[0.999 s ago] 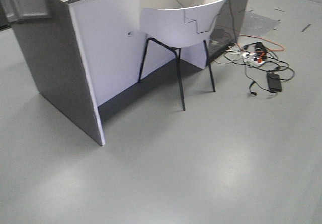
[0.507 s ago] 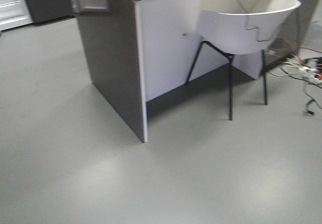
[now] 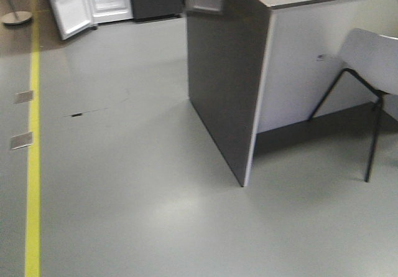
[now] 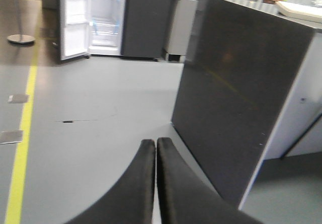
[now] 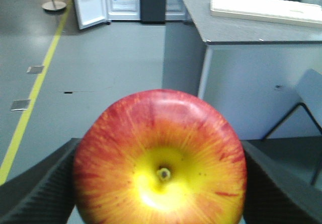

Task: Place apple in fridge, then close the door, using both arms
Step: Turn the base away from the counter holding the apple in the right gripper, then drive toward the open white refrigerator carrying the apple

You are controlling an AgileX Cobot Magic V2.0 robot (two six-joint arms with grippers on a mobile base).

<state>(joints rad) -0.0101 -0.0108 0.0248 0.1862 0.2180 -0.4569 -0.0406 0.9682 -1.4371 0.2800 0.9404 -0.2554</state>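
Swinging left, fridge now in view; right jaws grasping apple; left jaws clenched

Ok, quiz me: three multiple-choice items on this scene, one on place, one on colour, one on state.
1. The apple sits: A on the counter, B in the right gripper, C on the chair.
2. The floor line is: A blue, B red, C yellow.
3. The fridge door is: A open, B shut, C removed.
Answers: B, it is clamped between the jaws in the right wrist view; C, a yellow stripe runs along the left; A, its white lining faces the room.
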